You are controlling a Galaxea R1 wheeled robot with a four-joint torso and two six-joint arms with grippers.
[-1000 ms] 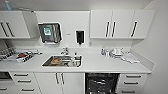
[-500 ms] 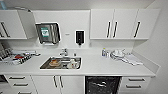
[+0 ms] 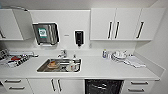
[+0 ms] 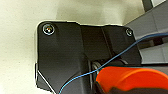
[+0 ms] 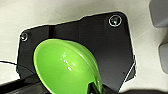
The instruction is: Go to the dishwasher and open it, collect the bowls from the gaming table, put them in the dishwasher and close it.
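Observation:
The dishwasher (image 3: 103, 86) is built in under the white counter, right of the sink. Its dark inside with racks shows, so it stands open. In the right wrist view a yellow-green bowl (image 5: 65, 66) hangs over the robot's dark plate, and my right gripper (image 5: 96, 88) is shut on its rim. In the left wrist view a round orange bowl (image 4: 130, 78) sits in my left gripper (image 4: 110, 89), which is shut on it. The blue bowl and the gaming table are out of view.
A steel sink (image 3: 59, 65) holding dishes is set in the counter (image 3: 100, 68). Plates and cloths (image 3: 123, 58) lie at the right, packets (image 3: 16, 59) at the left. White wall cabinets (image 3: 125, 23), a paper dispenser (image 3: 46, 33) and a soap dispenser (image 3: 79, 38) hang above.
The head camera has come slightly nearer the counter, so the sink and dishwasher sit a little lower in the picture. Nothing on the counter has moved.

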